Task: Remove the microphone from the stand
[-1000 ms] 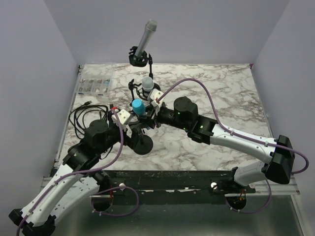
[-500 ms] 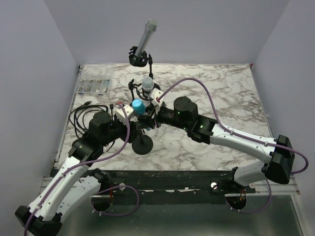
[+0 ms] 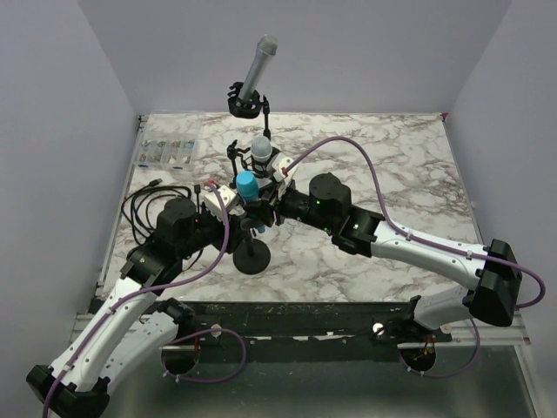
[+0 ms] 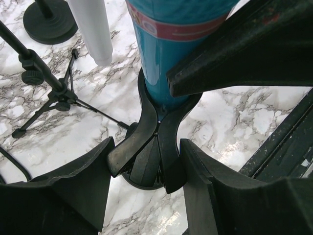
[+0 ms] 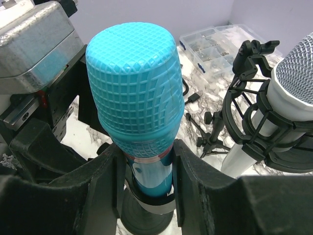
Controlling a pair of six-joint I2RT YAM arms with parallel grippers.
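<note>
Right wrist view, we've got the blue microphone (image 5: 134,103) upright in its stand clip (image 4: 146,122), right gripper (image 5: 146,147) pinching its body just under the head, left gripper (image 4: 146,149) clamped narrow on the clip right below.

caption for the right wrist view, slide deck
Right gripper closed on the blue microphone above its stand clip, white microphone beside.
</note>
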